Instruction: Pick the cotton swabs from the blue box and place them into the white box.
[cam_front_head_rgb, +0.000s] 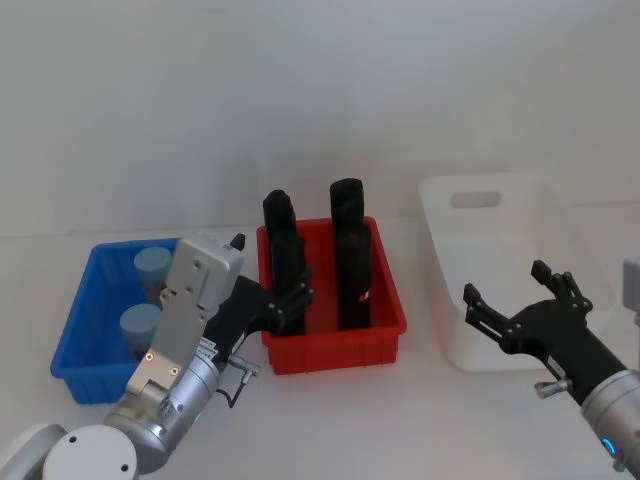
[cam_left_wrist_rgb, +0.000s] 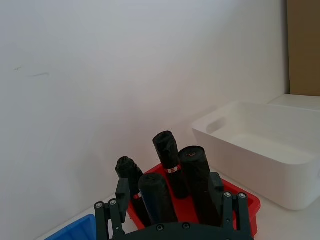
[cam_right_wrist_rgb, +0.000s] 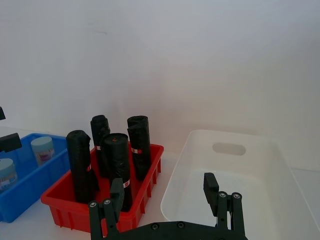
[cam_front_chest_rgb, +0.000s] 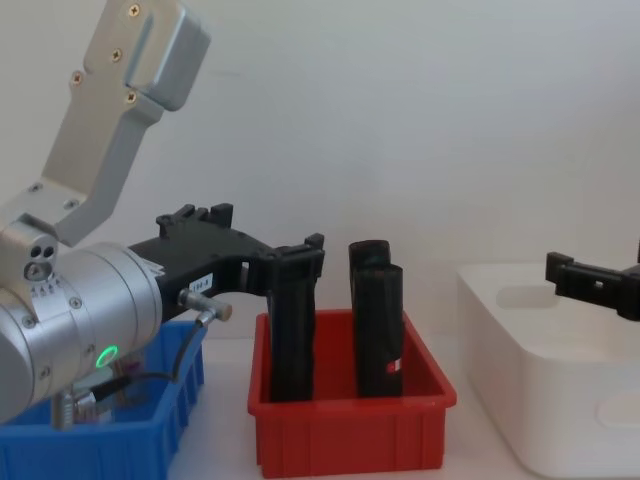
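Table (cam_front_head_rgb: 330, 420) | blue box (cam_front_head_rgb: 75, 325): 2 cotton swabs (cam_front_head_rgb: 153, 266) | red bin (cam_front_head_rgb: 335, 352): 4 black rolls (cam_front_head_rgb: 352, 260) | left hand (cam_left_wrist_rgb: 168, 181), right hand (cam_front_head_rgb: 506, 282): apart

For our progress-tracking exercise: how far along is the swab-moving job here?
Done: nothing, the white box looks empty. In hand: nothing, left gripper and right gripper are both open and empty. Left: both cotton swabs sit in the blue box, to be moved.

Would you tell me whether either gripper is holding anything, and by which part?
Nothing is held. The left gripper is open beside the red bin, and the right gripper is open over the white box.
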